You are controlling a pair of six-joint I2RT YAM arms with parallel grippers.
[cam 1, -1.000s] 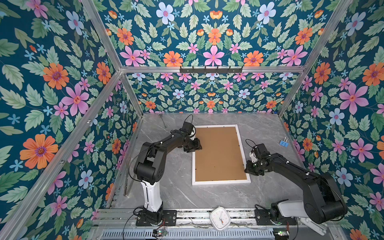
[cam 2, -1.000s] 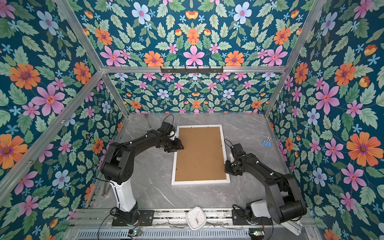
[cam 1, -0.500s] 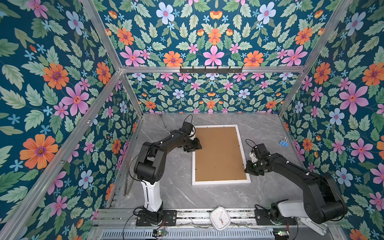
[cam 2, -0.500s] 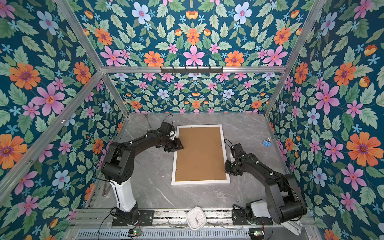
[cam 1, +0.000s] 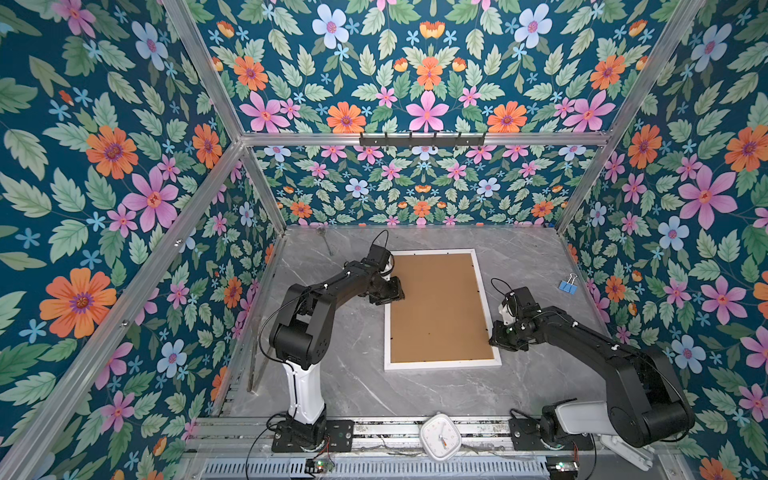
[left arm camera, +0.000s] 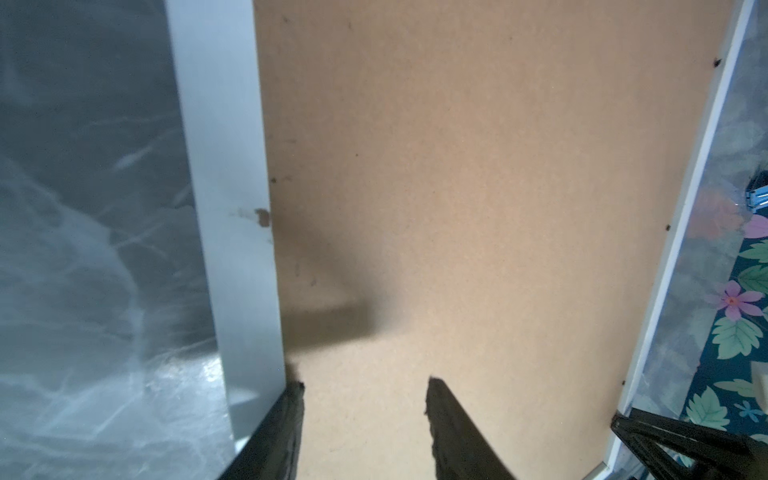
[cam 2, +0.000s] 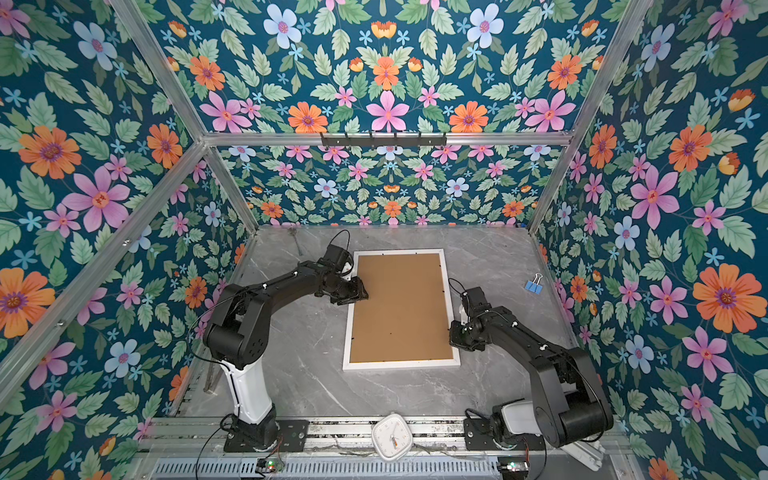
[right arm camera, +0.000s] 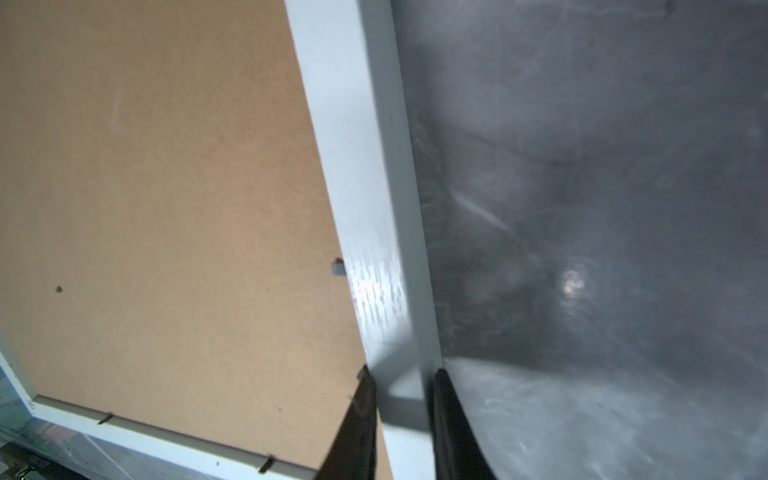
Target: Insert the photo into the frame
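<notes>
Nothing has visibly shifted: the right gripper [right arm camera: 401, 374] stays clamped on the frame [cam 1: 442, 365] rail, the left gripper [left arm camera: 365, 386] gapes empty over the brown backing board [cam 1: 438, 307]

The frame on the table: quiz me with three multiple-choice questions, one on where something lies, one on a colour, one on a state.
1. In both top views, where does the binder clip lie relative to the frame?
A. on top of it
B. right of it, apart
C. left of it

2. What colour is the backing board that faces up?
A. brown
B. red
C. black

3. The right end effector is:
A. open above the table
B. holding the clip
C. shut on the frame's rail

Answers:
1 B, the clip lies off the frame's right side.
2 A, brown fills the white border.
3 C, the right wrist view shows it clamping the white rail.
</notes>
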